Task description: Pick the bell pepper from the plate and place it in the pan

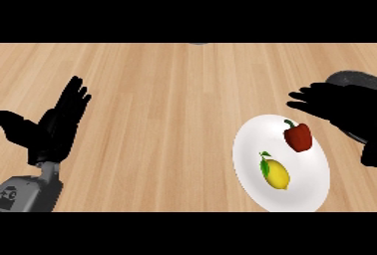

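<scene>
Right hand (335, 107), fingers spread apart and holding nothing, hovers at the upper right edge of the plate, just beside the pepper but not touching it. Left hand (55, 127) rests with its fingers straight and pointing up, at the left of the view. Wooden worktop (169, 99) carries a white plate (254, 149). A dark pan (353, 78) shows only in part behind the right hand, at the far right. The red bell pepper (298, 137) lies on the plate's upper half, and a yellow lemon (276, 173) lies below it. Judged progress: nothing is yet grasped. The grasp, the lift and the placing in the pan all remain.
</scene>
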Robot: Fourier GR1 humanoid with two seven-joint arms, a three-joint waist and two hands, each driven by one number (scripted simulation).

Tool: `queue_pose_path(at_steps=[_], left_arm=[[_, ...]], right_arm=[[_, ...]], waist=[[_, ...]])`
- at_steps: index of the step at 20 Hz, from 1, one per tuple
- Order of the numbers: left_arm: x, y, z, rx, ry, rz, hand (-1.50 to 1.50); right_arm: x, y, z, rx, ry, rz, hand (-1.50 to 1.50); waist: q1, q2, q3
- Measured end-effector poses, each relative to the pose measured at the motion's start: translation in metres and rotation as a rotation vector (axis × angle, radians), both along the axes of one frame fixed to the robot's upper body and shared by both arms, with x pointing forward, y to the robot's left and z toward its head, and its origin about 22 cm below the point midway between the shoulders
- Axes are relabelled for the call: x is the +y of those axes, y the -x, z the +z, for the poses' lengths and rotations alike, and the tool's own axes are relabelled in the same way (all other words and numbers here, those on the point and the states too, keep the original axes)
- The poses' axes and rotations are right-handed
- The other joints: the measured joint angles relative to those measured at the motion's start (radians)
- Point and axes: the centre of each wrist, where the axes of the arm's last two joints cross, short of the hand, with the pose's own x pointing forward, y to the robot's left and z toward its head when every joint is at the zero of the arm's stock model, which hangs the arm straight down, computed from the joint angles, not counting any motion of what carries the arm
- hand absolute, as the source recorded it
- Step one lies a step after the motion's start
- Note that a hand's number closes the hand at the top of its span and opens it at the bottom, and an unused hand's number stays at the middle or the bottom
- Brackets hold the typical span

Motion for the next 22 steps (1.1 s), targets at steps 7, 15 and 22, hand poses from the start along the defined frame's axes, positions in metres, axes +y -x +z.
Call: queue_pose_path(at_steps=[7,15,22], left_arm=[[0.003,0.007,-0.005,-0.003,-0.004,0.018,0.0],[0.007,0.004,-0.006,0.0,0.003,0.011,0.0],[0.005,0.0,-0.006,-0.005,0.007,0.019,0.0]], right_arm=[[0.026,0.018,-0.008,0.013,0.154,0.019,-1.5],[0.04,0.038,-0.022,-0.113,0.26,0.025,-1.5],[0.062,0.039,-0.045,-0.12,0.254,0.033,-1.5]], waist=[[-0.013,-0.003,0.001],[-0.019,-0.003,0.001],[-0.016,-0.002,0.001]])
